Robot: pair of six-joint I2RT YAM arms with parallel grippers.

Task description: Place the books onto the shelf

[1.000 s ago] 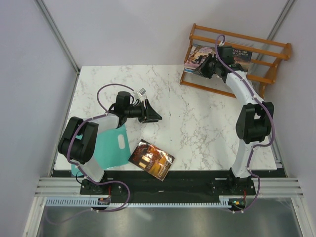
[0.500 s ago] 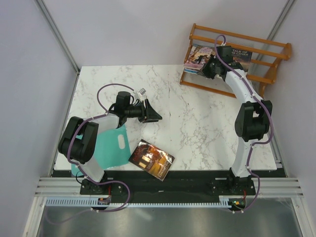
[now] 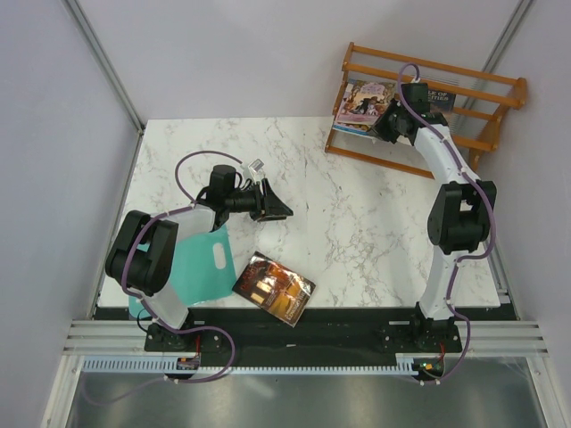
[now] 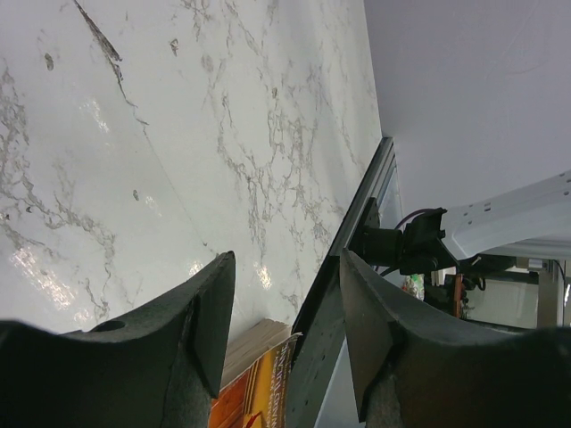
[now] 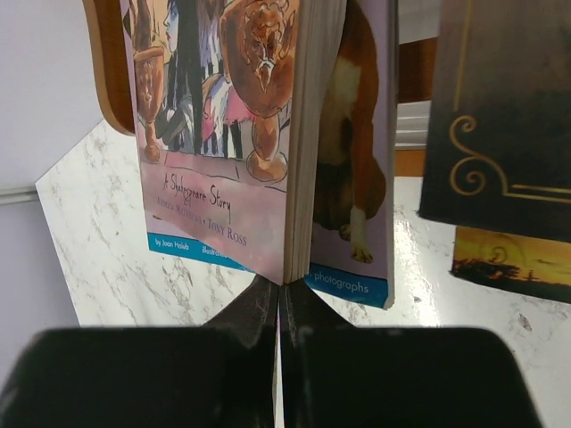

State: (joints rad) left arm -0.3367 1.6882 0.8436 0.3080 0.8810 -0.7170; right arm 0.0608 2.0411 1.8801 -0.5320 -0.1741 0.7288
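Pink-purple paperback (image 5: 214,134) stands on the orange-brown slatted wooden shelf (image 3: 510,98), against a light-blue dog book (image 5: 352,160). The right jaws sit clenched, empty, just beneath it. A dark red-brown paperback (image 3: 274,288) lies on the marble worktop (image 3: 357,223), near the released left jaws.

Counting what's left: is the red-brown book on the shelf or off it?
Off. The red-brown book lies flat on the table by the near edge, far from the shelf.

Above your right pincer (image 5: 278,301), the pink-purple book (image 5: 214,134) reads "A Shakespeare Story" and "Tony Ross"; the dog book (image 5: 357,178) right of it reads "photographs".
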